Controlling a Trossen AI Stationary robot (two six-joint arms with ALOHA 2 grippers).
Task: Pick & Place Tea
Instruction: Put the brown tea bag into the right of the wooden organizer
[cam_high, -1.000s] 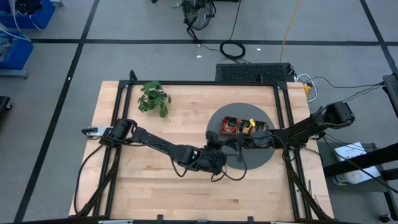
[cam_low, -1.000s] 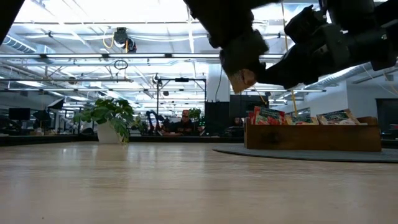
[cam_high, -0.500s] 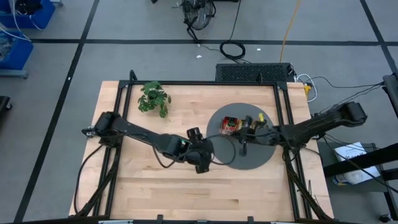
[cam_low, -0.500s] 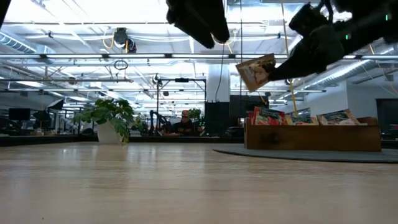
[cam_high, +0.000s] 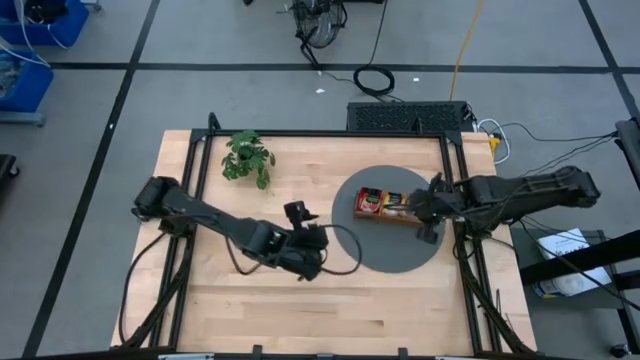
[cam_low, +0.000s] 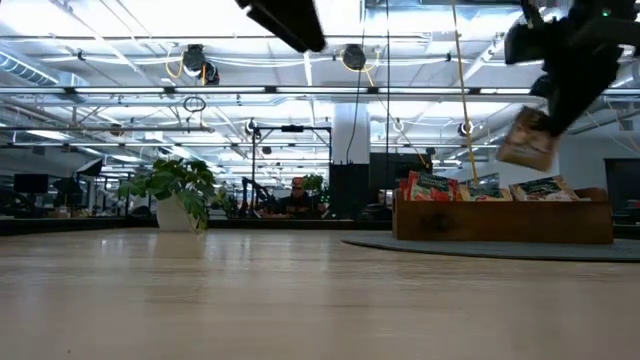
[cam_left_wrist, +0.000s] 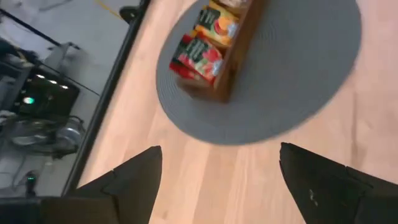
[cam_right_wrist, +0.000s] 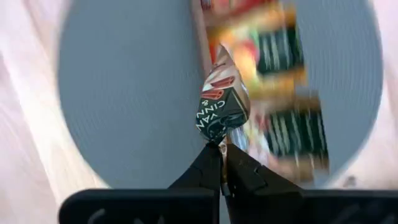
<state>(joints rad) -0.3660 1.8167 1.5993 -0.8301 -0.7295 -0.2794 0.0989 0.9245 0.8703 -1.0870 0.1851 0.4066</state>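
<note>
1. Plant (cam_high: 247, 157): I log it at the far left of the wooden table (cam_high: 200, 300), upright in its pot, well apart from everything else; in the low view it stands at the left (cam_low: 178, 190).

2. Left gripper (cam_high: 300, 213): I find it over bare wood near the table's middle, just left of the grey mat (cam_high: 390, 262). Its fingers (cam_left_wrist: 134, 177) are spread wide with nothing between them, as the left wrist view shows.

3. Grey round mat: right half of the table; it bears the tray.

4. Wooden tray (cam_high: 392, 207): on the far part of the mat. Red sachets (cam_high: 371, 201) stand in its left compartment, orange-yellow ones beside them; in the left wrist view red (cam_left_wrist: 198, 57) and orange (cam_left_wrist: 216, 25) packs show upright.

5. Held tea sachet (cam_right_wrist: 221, 102): pinched by its upper edge between the right gripper's fingertips, dark with a red-brown print, hanging in the air above the tray's right end (cam_low: 526, 139).

6. Right gripper (cam_high: 432, 198): over the right end of the tray, fingers closed tight on that sachet (cam_right_wrist: 221, 155).
</note>
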